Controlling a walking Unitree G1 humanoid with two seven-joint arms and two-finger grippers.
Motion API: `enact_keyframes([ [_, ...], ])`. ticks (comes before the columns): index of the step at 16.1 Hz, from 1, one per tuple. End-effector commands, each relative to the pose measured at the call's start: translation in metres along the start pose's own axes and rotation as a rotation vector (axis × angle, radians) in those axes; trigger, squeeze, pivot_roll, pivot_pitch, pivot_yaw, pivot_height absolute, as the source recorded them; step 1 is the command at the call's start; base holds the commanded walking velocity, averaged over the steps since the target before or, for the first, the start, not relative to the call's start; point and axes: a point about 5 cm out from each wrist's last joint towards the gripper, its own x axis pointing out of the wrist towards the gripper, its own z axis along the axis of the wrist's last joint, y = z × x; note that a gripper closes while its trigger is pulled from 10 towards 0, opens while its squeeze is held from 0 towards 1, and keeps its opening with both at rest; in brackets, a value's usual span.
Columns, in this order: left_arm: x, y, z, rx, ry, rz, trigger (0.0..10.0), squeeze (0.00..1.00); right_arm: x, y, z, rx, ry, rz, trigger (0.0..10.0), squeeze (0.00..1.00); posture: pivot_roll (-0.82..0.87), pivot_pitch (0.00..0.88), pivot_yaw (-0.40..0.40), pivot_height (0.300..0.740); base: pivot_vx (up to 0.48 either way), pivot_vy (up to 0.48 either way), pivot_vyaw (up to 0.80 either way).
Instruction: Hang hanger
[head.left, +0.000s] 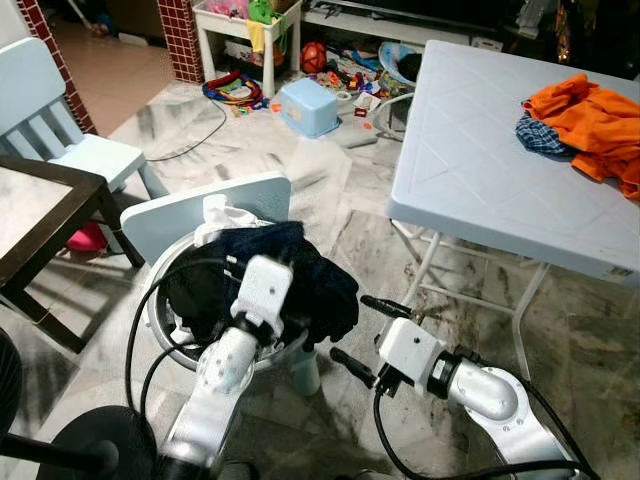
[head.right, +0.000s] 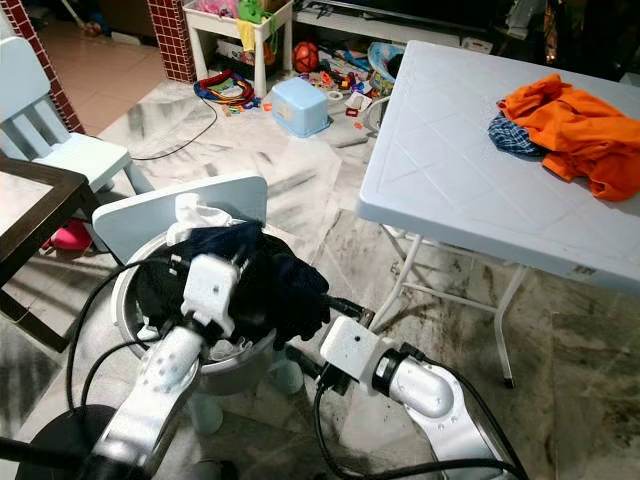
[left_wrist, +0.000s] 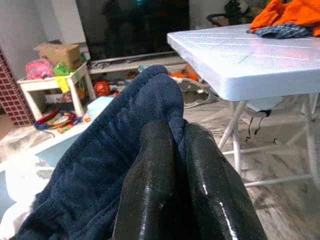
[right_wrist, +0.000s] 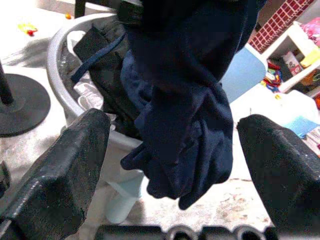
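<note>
The left gripper (left_wrist: 175, 165) is closed on a fold of a dark navy fleece garment (head.left: 320, 280) and holds it lifted above a round silver-grey laundry basket (head.left: 165, 270). This basket stands on a small pale blue chair (head.left: 200, 205), near the robot and left of the white folding plastic table (head.left: 480, 140). I think the garment is held up so that it hangs free of the other clothes, because its lower part falls down over the right side of the basket rim.

The right gripper (right_wrist: 172, 155) is to the right of the basket, with its two black fingers (right_wrist: 65, 165) spread wide open. In the right wrist view the hanging end of the navy garment lies between the two fingers but touches neither of them, so the right gripper seems ready to take it.

I cannot find a hanger anywhere in the pictures. On the far right of the table lies a crumpled orange cloth (head.left: 590, 125) over a blue checked cloth (head.left: 540, 135).
</note>
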Motion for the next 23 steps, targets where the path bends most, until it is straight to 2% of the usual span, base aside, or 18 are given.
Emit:
enact_keyframes([
  [1, -0.004, -0.001, 0.01, 0.041, -0.024, -0.023, 0.0, 0.0, -0.003, -0.008, -0.003, 0.021, 0.002, -0.05, 10.0, 0.0, 0.0, 0.074, -0.068, 0.74, 0.0, 0.0, 0.0],
  [2, -0.011, 0.002, 0.012, 0.052, -0.012, -0.023, 0.0, 0.0, -0.002, -0.012, -0.004, 0.054, -0.001, -0.093, 10.0, 0.0, 0.02, 0.072, -0.06, 0.74, 0.0, 0.0, 0.0],
  [3, -0.022, 0.006, 0.018, 0.115, -0.028, -0.044, 0.0, 0.0, -0.001, -0.024, -0.004, 0.166, -0.026, -0.217, 10.0, 0.0, 0.04, 0.066, -0.047, 0.74, 0.0, 0.0, 0.0],
  [4, -0.028, 0.011, 0.021, 0.15, -0.03, -0.038, 0.0, 0.0, -0.002, -0.032, -0.004, 0.232, -0.042, -0.31, 10.0, 0.0, 0.05, 0.065, -0.04, 0.74, 0.0, 0.0, 0.0],
  [5, -0.036, 0.02, 0.021, 0.165, -0.014, -0.005, 0.0, 0.0, -0.004, -0.041, -0.006, 0.328, -0.06, -0.421, 10.0, 0.0, 0.06, 0.059, -0.026, 0.74, 0.0, 0.0, 0.0],
  [7, -0.046, 0.035, 0.016, 0.193, 0.041, 0.077, 0.0, 0.0, -0.011, -0.049, -0.012, 0.459, -0.082, -0.559, 10.0, 0.0, 0.08, 0.054, -0.008, 0.74, 0.0, 0.0, 0.0],
  [10, -0.057, 0.049, 0.011, 0.186, 0.094, 0.193, 0.0, 0.0, -0.021, -0.055, -0.018, 0.557, -0.088, -0.669, 10.0, 0.0, 0.08, 0.052, 0.0, 0.74, 0.0, 0.0, 0.0],
  [12, -0.056, 0.054, 0.011, 0.185, 0.09, 0.272, 1.0, 0.0, -0.029, -0.059, -0.023, 0.6, -0.08, -0.746, 10.0, 0.0, 0.08, 0.048, -0.001, 0.74, 0.0, 0.0, 0.0],
  [13, -0.051, 0.055, 0.012, 0.14, 0.087, 0.309, 3.0, 0.0, -0.033, -0.061, -0.026, 0.611, -0.067, -0.785, 10.0, 0.0, 0.07, 0.044, 0.001, 0.74, 0.0, 0.0, 0.0],
  [14, -0.05, 0.054, 0.013, 0.141, 0.085, 0.307, 3.1, 0.0, -0.033, -0.061, -0.026, 0.618, -0.07, -0.79, 10.0, 0.0, 0.07, 0.044, 0.002, 0.74, 0.0, 0.0, 0.0],
  [15, -0.047, 0.049, 0.015, 0.121, 0.07, 0.288, 4.4, 0.0, -0.034, -0.062, -0.024, 0.623, -0.077, -0.794, 10.0, 0.0, 0.06, 0.042, 0.005, 0.74, 0.0, 0.0, 0.0],
  [16, -0.044, 0.043, 0.016, 0.105, 0.069, 0.242, 9.7, 0.0, -0.036, -0.063, -0.025, 0.632, -0.076, -0.808, 10.0, 0.0, 0.06, 0.041, 0.008, 0.74, 0.0, 0.0, 0.0],
  [17, -0.041, 0.038, 0.018, 0.08, 0.066, 0.223, 10.0, 0.0, -0.037, -0.063, -0.028, 0.616, -0.042, -0.818, 10.0, 0.0, 0.05, 0.038, 0.011, 0.74, 0.0, 0.0, 0.0],
  [20, -0.032, 0.034, 0.021, 0.052, 0.057, 0.191, 10.0, 0.0, -0.038, -0.064, -0.032, 0.632, -0.028, -0.846, 10.0, 0.0, 0.05, 0.03, 0.008, 0.74, 0.0, 0.0, -0.7],
  [23, -0.029, 0.035, 0.017, 0.085, 0.067, 0.198, 10.0, 0.0, -0.035, -0.064, -0.031, 0.627, -0.029, -0.845, 10.0, 0.0, 0.05, 0.016, 0.007, 0.74, 0.0, 0.0, -0.8],
])
